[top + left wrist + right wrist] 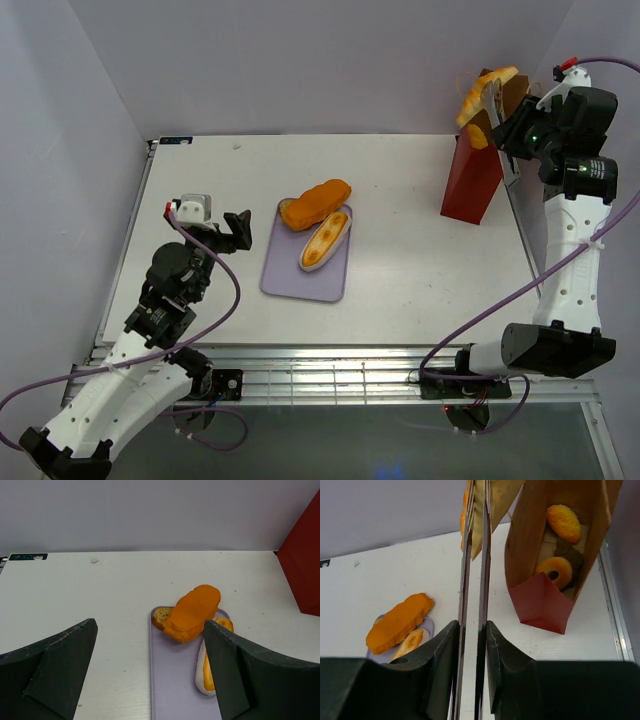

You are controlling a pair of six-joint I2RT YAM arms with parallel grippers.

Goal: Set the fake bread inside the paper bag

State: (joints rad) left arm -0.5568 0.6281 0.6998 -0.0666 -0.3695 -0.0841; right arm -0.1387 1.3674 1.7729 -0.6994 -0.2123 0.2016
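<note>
Here, thin metal tongs (485, 580) pinch what seems a curved golden pastry (500, 76).

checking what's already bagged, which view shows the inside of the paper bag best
Right wrist: it looks down into the paper bag, showing a ring donut, a dark piece and a golden pastry inside. Top external shows only its red outside, its mouth mostly hidden behind the right gripper and metal tongs. Left wrist catches just a red edge.
</note>
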